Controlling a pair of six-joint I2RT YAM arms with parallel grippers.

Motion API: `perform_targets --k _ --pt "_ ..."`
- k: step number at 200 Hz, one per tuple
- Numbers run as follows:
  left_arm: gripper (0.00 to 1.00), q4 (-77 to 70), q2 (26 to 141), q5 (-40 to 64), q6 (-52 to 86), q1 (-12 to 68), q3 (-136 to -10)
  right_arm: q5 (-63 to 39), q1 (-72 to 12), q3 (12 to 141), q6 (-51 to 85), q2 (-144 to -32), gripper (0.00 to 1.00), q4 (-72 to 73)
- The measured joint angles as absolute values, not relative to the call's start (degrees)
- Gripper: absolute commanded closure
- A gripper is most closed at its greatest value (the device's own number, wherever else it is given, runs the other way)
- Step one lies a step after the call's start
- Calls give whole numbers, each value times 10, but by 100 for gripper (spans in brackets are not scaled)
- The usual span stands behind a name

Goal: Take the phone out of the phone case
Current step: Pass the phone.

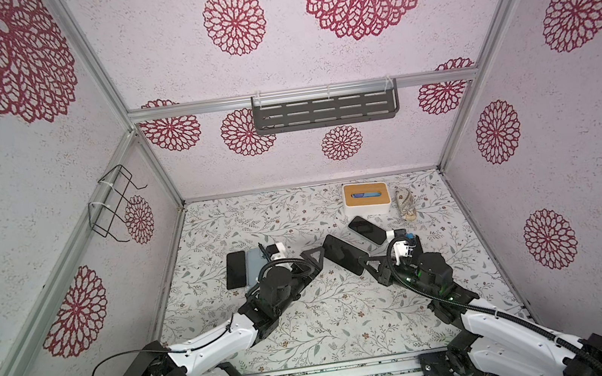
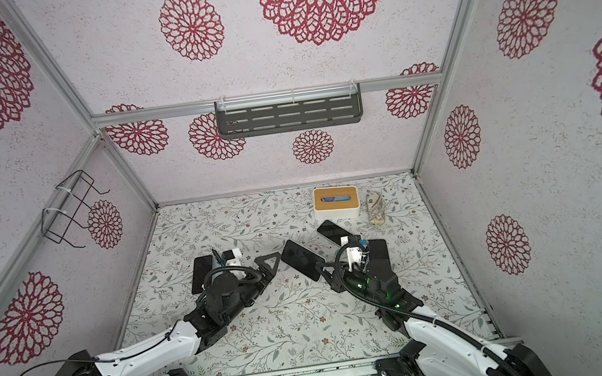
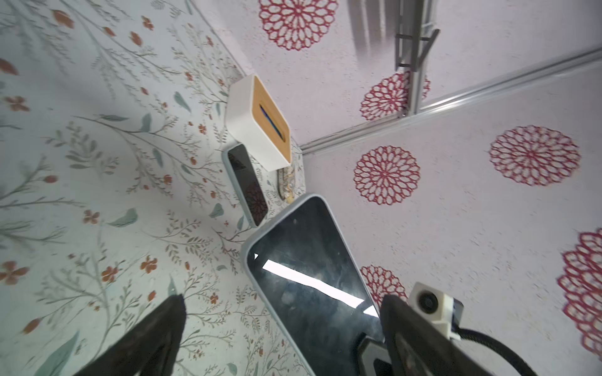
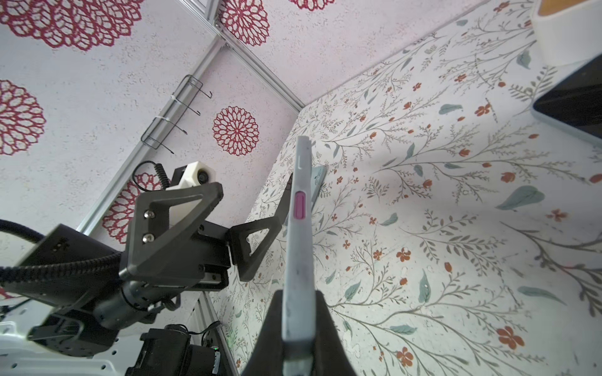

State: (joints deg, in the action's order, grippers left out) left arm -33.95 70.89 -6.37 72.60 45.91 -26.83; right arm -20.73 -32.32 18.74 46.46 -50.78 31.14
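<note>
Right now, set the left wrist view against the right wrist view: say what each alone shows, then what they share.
Left wrist only: the dark screen of the held cased phone, face-on, and the right arm's wrist camera. Right wrist only: the case's pink button on its edge, the wire rack, the left arm's wrist camera. Both: that phone, the white box, a second cased phone lying on the table.

One cased phone (image 1: 342, 254), centre frame, gripped by right hand (image 1: 365, 261); left hand (image 1: 311, 259) placed just beside its left end.
</note>
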Motion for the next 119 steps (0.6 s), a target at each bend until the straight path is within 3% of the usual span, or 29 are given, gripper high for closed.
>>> perform_targets --k 51,119 --pt "3 -676 872 22 747 454 -239 -237 -320 211 501 -511 100 370" --pt "1 -783 919 55 766 451 -260 -251 -320 211 523 -512 100 388"
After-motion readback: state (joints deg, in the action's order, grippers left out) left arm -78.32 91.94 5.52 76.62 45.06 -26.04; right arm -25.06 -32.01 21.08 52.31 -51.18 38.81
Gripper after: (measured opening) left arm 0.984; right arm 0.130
